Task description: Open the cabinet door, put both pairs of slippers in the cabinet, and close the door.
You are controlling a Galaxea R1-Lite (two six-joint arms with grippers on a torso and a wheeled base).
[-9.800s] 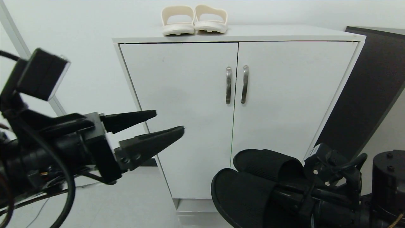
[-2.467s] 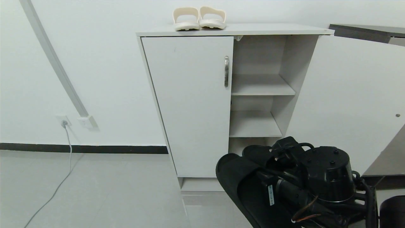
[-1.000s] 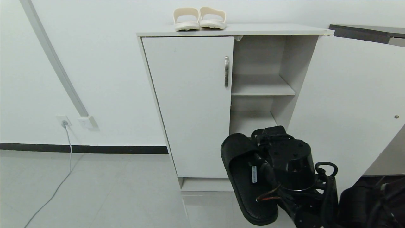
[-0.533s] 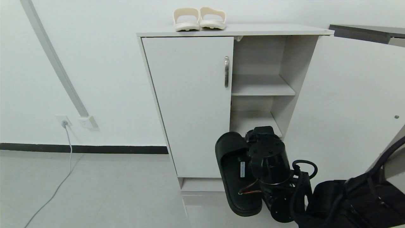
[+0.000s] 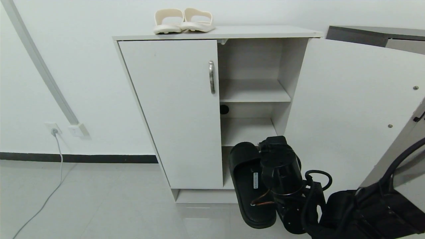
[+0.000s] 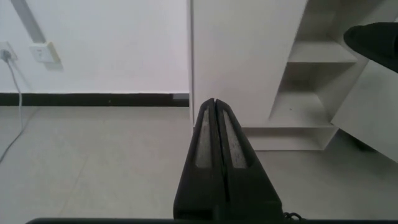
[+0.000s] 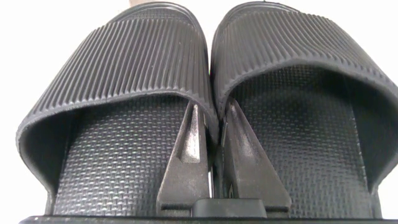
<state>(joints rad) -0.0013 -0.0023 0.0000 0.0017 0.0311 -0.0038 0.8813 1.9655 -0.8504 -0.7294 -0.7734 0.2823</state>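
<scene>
Before the white laminate two-door cabinet [image 5: 166,116], right door [image 5: 348,109] open, the right gripper [image 7: 213,115] is clenched on a pair of black ribbed rubber slippers [image 5: 245,186] at six o'clock below the middle shelf [image 5: 247,131]. Cream foam slippers [image 5: 182,20] sit on top at eleven o'clock. The left gripper [image 6: 214,124] is pressed closed, empty. Light and floppy, the black pair seems best pinched by its adjoining straps, as here.

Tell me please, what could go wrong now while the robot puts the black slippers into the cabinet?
1. The right end effector pinches only the adjoining inner edges of the black slippers, so one may slide out.
2. The toes hang close to the front edge of the middle shelf and the shut left door; they may catch going in.
</scene>
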